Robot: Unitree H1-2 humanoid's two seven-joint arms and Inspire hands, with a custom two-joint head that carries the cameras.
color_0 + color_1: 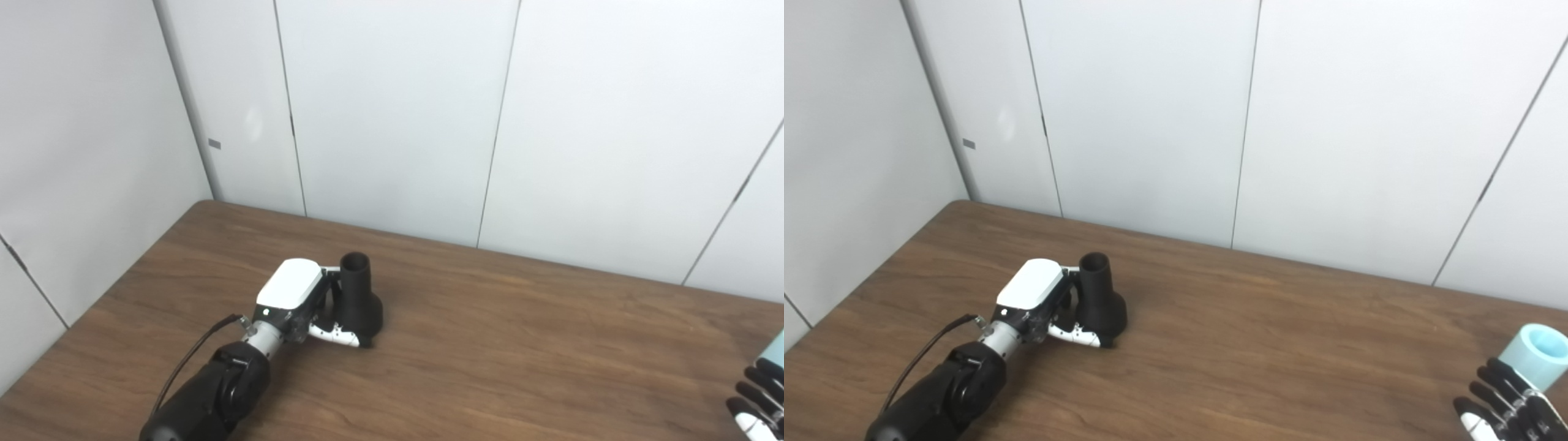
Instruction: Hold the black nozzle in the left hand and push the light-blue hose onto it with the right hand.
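Observation:
The black nozzle (360, 300) stands upright on the brown table (520, 343), narrow end up, left of the middle. My left hand (294, 300) is against its left side, with fingers at the neck and the thumb along the front of the wide base, closed around it. The light-blue hose (1536, 355) is at the far right edge, its open end facing up. My right hand (1507, 407) is at the bottom right corner, its dark fingers straight and spread, their tips just at the hose's near side. Most of that hand is out of frame.
White wall panels (398, 122) rise behind the table's far edge and along its left side. The wood surface between the nozzle and the hose is bare.

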